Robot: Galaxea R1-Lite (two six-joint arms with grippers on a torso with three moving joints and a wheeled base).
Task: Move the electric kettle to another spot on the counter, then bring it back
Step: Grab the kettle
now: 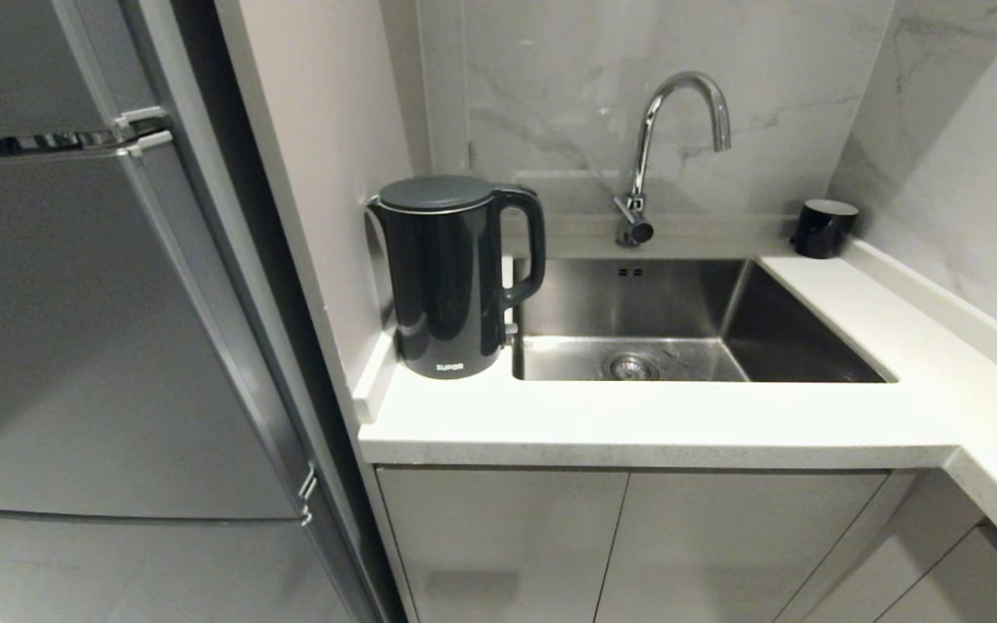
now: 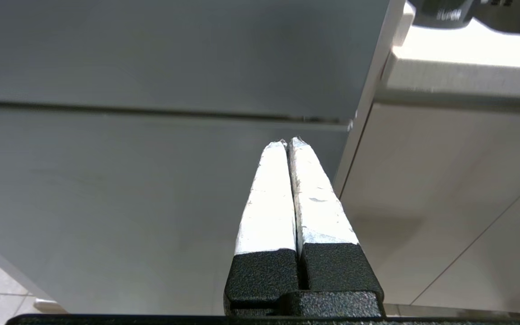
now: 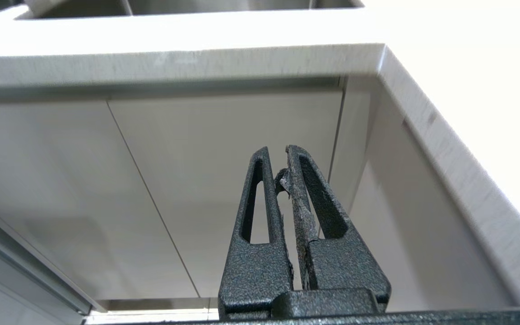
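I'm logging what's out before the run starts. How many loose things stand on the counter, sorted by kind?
Electric kettle: 1, at the counter's left end, beside the sink.
Small black cup: 1, in the back right corner.
Total: 2

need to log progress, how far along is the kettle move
Nothing looks done: the kettle stands on the counter left of the sink. Nothing is in hand; the left gripper and right gripper are shut, empty, below the counter edge. Grasping, moving and returning remain.
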